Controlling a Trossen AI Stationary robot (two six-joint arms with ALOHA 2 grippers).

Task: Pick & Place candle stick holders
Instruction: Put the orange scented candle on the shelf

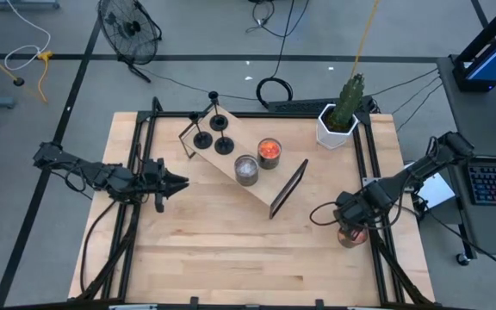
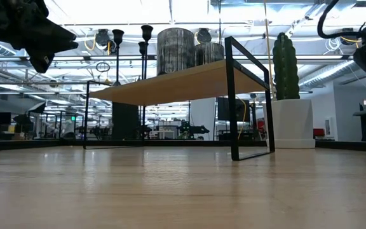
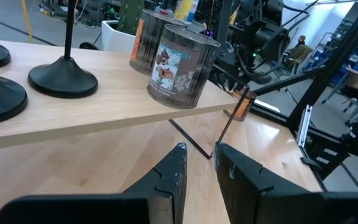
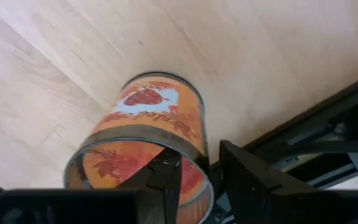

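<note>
- Three black candle stick holders (image 1: 213, 136) stand together at one end of the wooden shelf (image 1: 222, 159), beside a grey tin (image 1: 246, 169) and an orange candle jar (image 1: 269, 151)
- The left pincer (image 1: 177, 182) hovers just off the shelf, empty, its fingers (image 3: 169, 180) narrowly parted
- The right pincer (image 1: 349, 226), near the surface (image 1: 231, 258) edge, straddles the rim of an orange jar (image 4: 148, 137), one finger inside it; whether it pinches is unclear
- No holder appears gripped; a next pick likely calls for reaching a thin stem
</note>
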